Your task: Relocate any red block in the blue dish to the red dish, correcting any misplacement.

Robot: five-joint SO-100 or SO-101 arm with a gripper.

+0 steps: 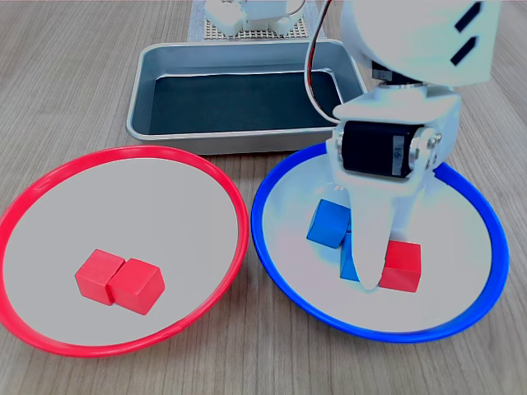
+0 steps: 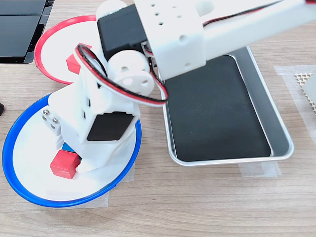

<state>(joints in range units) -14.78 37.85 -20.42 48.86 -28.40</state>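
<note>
the red block (image 1: 401,266) is seen inside the blue dish (image 1: 469,321), touching the blue cubes (image 1: 329,224) and pressed against one white finger (image 1: 372,247) of the hand (image 2: 74,165). whether the hand is clamped on it cannot be told; the second finger is hidden. a one-sided push could just slide the block or scatter the cubes.

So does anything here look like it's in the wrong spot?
Yes: one red block sits in the blue dish beside the blue cubes, while two red cubes lie in the red dish. The gripper is right beside it.
</note>
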